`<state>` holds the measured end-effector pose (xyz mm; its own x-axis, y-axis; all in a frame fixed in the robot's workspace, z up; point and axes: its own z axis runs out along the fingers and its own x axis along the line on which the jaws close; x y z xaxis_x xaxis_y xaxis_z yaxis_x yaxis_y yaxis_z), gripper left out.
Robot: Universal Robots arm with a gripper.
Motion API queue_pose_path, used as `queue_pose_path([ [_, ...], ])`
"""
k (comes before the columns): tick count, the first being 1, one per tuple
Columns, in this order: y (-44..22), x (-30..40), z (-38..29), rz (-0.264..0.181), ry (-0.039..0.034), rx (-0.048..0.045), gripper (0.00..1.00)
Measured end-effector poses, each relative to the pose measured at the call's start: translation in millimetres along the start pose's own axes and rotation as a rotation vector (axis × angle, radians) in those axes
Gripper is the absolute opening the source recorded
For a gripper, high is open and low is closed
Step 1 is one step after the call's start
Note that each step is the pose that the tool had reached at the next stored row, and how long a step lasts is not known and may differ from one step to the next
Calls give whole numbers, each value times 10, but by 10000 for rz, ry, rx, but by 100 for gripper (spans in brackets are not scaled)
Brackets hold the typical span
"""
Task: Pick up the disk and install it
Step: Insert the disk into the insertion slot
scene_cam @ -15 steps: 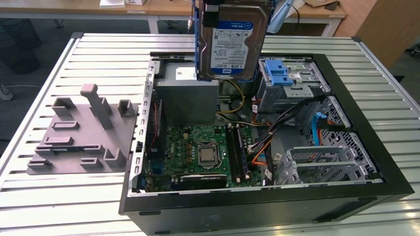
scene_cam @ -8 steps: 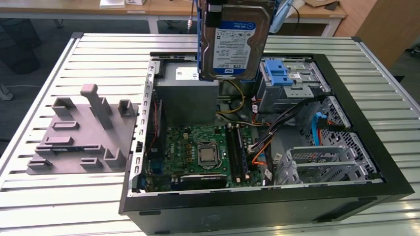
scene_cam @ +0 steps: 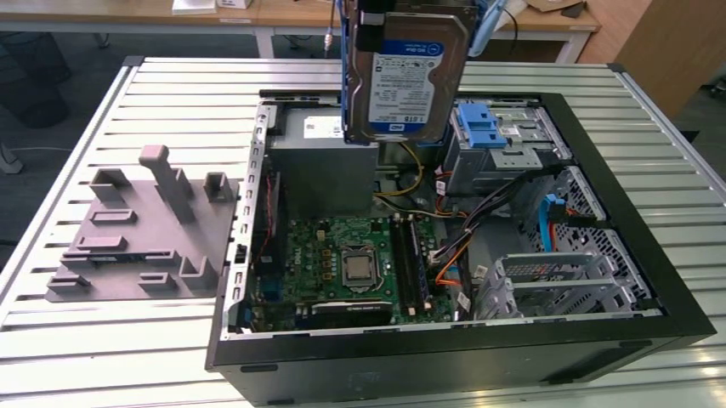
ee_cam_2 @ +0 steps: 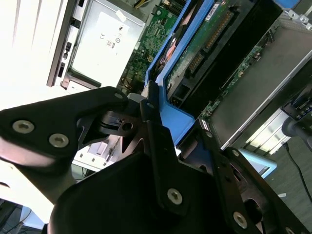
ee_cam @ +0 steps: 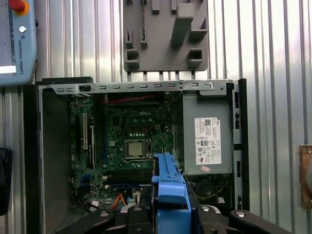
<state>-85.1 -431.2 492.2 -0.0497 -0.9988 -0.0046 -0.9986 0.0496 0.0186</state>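
We are clamping the end effector (ee_cam: 170,214) shut on the disk (scene_cam: 406,76) by its blue rails (ee_cam: 168,185) | holding it upright, well above the open computer case (scene_cam: 454,365), likely clearing its walls | case is lying open-side-up on the slatted desk (scene_cam: 114,357).

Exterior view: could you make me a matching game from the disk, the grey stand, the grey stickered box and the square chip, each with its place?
1 disk
2 grey stand
3 grey box
4 square chip

A on the table, outside the case
B middle of the green board
C lifted above the case
D inside the case, in a corner

Pairs: 1-C, 2-A, 3-D, 4-B
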Motion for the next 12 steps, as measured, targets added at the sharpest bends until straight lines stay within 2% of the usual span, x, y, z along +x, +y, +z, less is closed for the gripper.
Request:
queue_pose_path([
  [12, -24, 3, 1, 0, 0, 0, 36],
])
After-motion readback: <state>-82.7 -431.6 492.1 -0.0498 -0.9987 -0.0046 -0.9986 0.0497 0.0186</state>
